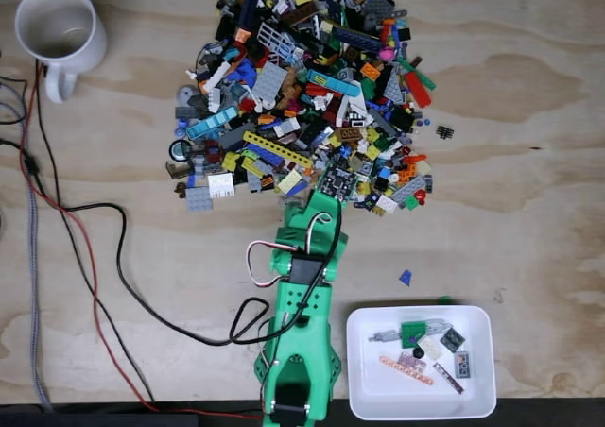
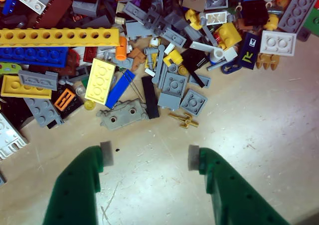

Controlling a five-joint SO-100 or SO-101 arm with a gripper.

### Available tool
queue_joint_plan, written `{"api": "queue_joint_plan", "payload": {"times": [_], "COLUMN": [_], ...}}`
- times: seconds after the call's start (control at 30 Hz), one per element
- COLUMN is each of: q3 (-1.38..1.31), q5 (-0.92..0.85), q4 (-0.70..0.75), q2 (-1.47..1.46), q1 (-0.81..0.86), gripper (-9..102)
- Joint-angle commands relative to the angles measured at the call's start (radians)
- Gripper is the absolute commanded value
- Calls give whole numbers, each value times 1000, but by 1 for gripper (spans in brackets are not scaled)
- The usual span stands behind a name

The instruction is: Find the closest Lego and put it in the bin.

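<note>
A big heap of mixed Lego pieces (image 1: pixel 302 87) covers the far middle of the wooden table. My green gripper (image 1: pixel 324 193) reaches its near edge. In the wrist view the gripper (image 2: pixel 149 156) is open, nothing between its white pads (image 2: pixel 106 153), hovering over bare wood just short of the heap. Nearest to the fingertips lie a grey piece with two holes (image 2: pixel 122 114), a black long tile (image 2: pixel 150 96), a small gold piece (image 2: pixel 183 119) and a grey square plate (image 2: pixel 193 101). The white bin (image 1: pixel 378 397) sits at the near right, beside the arm, with several pieces inside.
A white mug (image 1: pixel 59 30) stands at the far left. Black and red cables (image 1: pixel 90 257) run across the left side to the arm's base. A loose blue piece (image 1: pixel 405 277) lies above the bin, and a small black part (image 1: pixel 444 130) right of the heap.
</note>
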Motion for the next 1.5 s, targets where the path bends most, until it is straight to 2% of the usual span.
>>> {"api": "queue_joint_plan", "payload": {"times": [0.0,0.53,0.6,0.77,0.93,1.23,1.47], "q3": [-18,-18,-9,0,-86,-262,-321], "q5": [26,25,38,212,365,448,434], "q4": [0,8,15,9,-66,-189,-253], "q2": [-31,-29,-34,-112,-295,-617,-759], "q1": [-46,-58,-115,-422,-615,-693,-736], "gripper": [21,20,20,20,21,29,31]}}
